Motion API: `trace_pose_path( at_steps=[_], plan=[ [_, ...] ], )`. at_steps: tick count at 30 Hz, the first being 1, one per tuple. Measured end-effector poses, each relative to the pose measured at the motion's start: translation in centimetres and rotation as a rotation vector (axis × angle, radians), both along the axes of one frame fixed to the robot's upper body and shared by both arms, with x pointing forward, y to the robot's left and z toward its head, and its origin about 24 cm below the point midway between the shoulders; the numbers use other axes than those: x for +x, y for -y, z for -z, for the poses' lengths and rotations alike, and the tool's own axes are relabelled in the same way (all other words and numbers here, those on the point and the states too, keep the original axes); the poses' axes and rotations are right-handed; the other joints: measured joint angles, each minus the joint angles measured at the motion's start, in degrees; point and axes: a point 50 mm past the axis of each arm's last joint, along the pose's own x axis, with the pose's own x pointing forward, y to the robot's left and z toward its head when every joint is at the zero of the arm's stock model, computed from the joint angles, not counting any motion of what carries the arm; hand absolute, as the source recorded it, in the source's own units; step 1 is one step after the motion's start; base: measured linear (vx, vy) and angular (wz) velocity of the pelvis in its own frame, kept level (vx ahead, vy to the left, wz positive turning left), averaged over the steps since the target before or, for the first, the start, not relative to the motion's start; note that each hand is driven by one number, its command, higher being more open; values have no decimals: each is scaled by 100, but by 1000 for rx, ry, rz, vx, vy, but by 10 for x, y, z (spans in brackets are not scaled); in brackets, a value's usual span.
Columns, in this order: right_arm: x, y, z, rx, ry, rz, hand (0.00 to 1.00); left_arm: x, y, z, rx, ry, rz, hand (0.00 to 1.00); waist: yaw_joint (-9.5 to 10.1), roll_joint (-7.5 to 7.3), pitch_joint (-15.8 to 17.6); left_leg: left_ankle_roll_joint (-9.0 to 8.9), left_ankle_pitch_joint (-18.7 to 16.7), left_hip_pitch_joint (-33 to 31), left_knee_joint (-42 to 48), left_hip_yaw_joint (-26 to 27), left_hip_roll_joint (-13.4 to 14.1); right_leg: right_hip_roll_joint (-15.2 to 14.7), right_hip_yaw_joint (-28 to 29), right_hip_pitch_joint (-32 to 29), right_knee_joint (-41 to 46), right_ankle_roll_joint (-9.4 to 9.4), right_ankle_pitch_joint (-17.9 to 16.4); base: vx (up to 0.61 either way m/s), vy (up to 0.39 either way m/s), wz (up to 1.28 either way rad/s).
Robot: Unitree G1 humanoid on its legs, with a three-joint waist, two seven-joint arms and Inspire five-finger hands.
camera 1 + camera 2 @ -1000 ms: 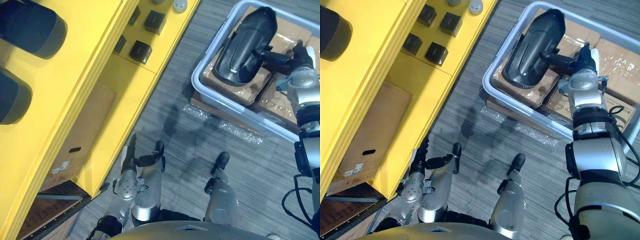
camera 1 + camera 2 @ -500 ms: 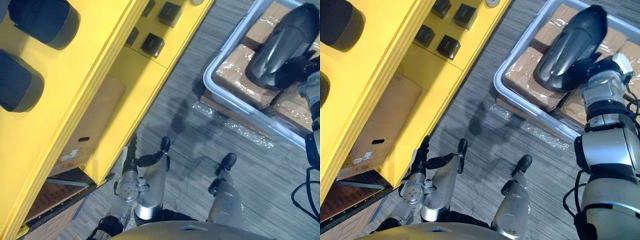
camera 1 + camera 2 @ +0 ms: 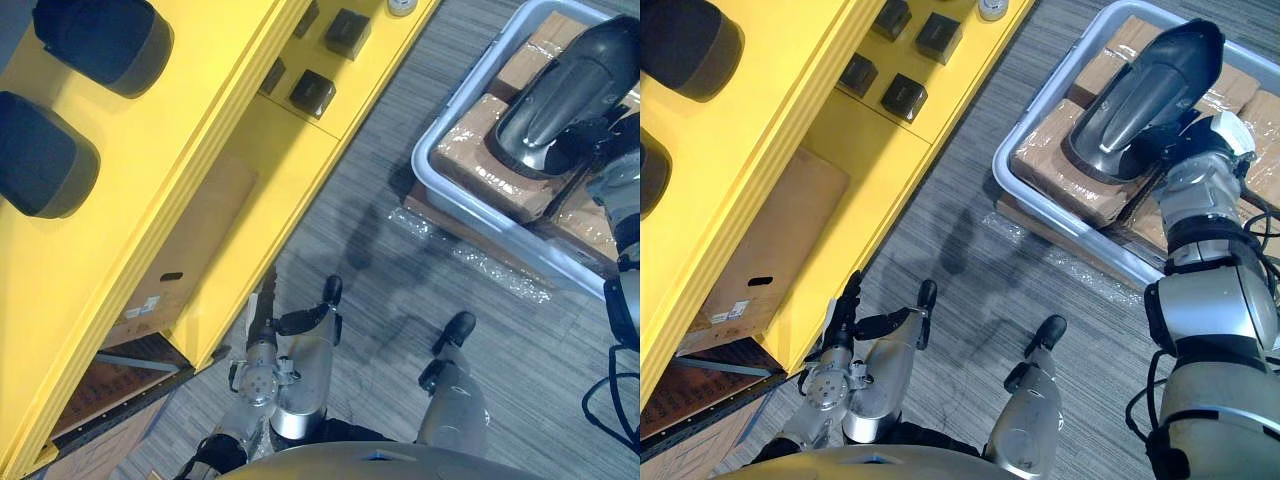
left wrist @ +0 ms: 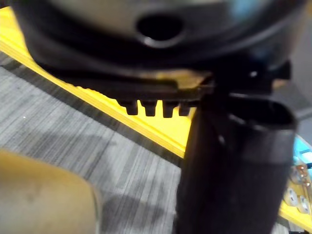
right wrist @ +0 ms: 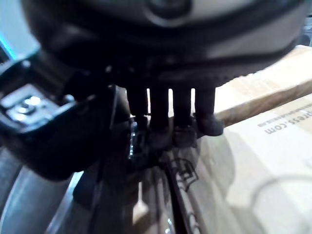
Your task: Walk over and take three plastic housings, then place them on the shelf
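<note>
Where the right hand reaches over the grey tub, its fingers are curled round the edge of a dark housing, gripping it. Housing: tilted, narrow end toward the tub's far side, wide open end low over the wrapped cartons by the tub's near left corner; whether it touches them cannot be told. Tub: on the grey floor, on the robot's right, well apart from the shelf. Yellow shelf: on the robot's left. Top tier: second housing and third housing, side by side, not touching. Tier below: small black blocks, set apart from one another. Same tier: one cardboard box. Left hand: low, just beside the shelf's bottom corner, fingers straight, holding nothing.
</note>
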Motion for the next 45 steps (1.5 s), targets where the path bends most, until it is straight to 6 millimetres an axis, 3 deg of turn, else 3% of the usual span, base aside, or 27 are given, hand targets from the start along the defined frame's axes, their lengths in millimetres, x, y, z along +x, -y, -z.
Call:
trace_pose_path(
  at_steps=[2,7,12,16,18,20,24,27,31,37,39,45],
  plan=[
    [1,-4,1,-27,27,-32,0,4,2,-14,-26,65,0,100,-99,-14,9,-7,-5,38,-7,3,16,18,5,41,-11,-2,1,0,0,0],
    [5,-26,-4,-103,179,-153,0,31,-5,-84,-99,383,-35,100,-396,-129,87,-36,-29,183,-18,149,112,87,158,74,-12,-21,13,-6,4,-16],
    [4,-48,-15,-174,315,-242,0,60,-25,-146,29,654,-43,100,-664,-262,152,-57,-13,369,-138,315,207,156,339,81,-22,-46,31,-1,0,-20],
    [10,-69,-14,-176,354,-308,0,78,-43,-172,95,711,-32,100,-845,-400,175,-60,-6,511,-224,492,246,178,517,57,-25,-64,46,14,13,-21],
    [15,-80,-9,-187,344,-336,0,95,-42,-185,48,699,63,100,-855,-503,166,-62,-8,568,-249,609,285,220,640,35,-79,-111,99,9,13,-26],
    [17,-87,-9,-203,344,-357,0,113,-34,-189,-41,626,165,100,-861,-538,168,-69,-2,575,-263,662,302,242,694,16,-137,-120,151,-10,11,-19],
    [31,-127,-25,-318,363,-497,0,143,-25,-167,-208,366,303,100,-1020,-687,158,-92,101,674,-470,862,313,248,853,-81,-217,-129,230,-8,6,-21],
    [36,-152,-44,-379,405,-603,0,152,-16,-154,-414,220,375,100,-1143,-785,152,-121,176,715,-609,972,343,272,939,-182,-217,-151,257,8,-1,-20],
    [39,-168,-51,-434,410,-665,0,161,-14,-165,-609,206,407,100,-1123,-824,147,-156,249,891,-768,1110,404,333,1054,-169,-208,-158,261,10,-1,-13],
    [44,-206,-32,-432,355,-806,0,168,17,-193,-1027,261,552,100,-1204,-976,102,-188,359,1038,-936,1149,411,349,1063,-115,-210,-174,273,-13,2,-2],
    [45,-216,-24,-453,323,-834,0,167,22,-193,-1119,262,561,100,-1238,-993,93,-192,364,1090,-946,1139,425,369,1056,-52,-214,-175,272,0,0,0],
    [47,-214,-4,-431,263,-844,0,171,13,-184,-1220,256,485,100,-1222,-1016,89,-194,394,1093,-937,1046,426,378,969,26,-220,-181,275,-21,8,7]
  ],
)
